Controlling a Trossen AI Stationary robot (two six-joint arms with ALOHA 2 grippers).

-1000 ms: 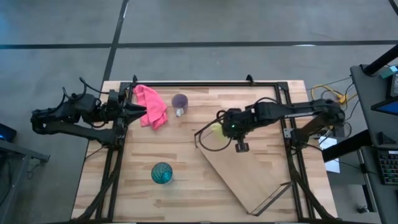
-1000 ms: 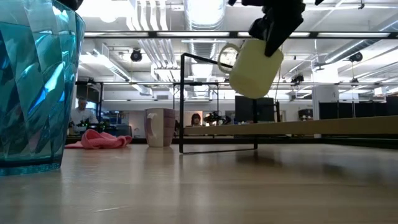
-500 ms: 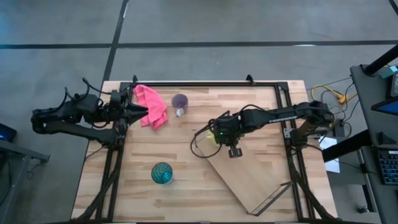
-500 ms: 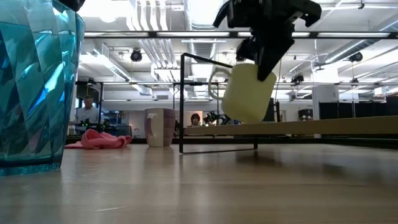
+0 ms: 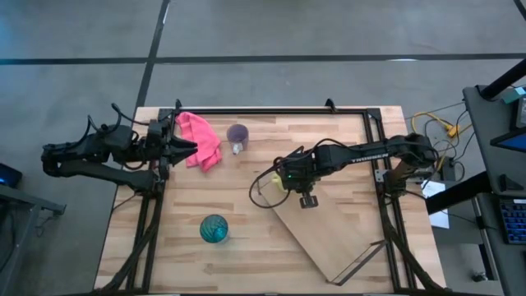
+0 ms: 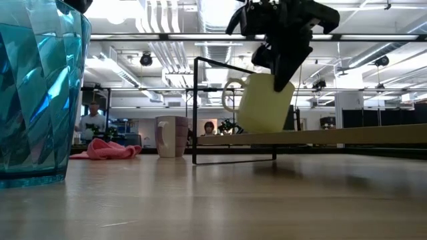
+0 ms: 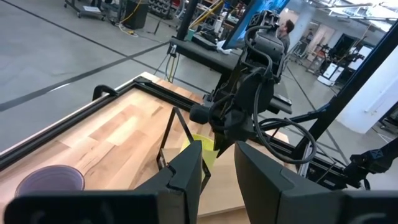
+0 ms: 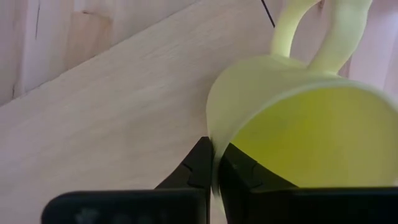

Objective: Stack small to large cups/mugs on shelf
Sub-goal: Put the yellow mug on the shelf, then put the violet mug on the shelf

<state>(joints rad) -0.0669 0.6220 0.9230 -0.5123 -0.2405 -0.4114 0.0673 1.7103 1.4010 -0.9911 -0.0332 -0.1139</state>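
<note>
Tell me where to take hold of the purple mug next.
Purple mug stands upright, mouth open upward, beside the pink cloth. Come from above and pinch the rim wall, one finger inside, as the right gripper holds the yellow mug. Its handle is visible.

The yellow mug hangs almost upright by its rim, seemingly just above the plywood shelf, near its black wire bracket. The translucent purple mug stands upright near the table's far edge. The teal ribbed cup stands near the front.
</note>
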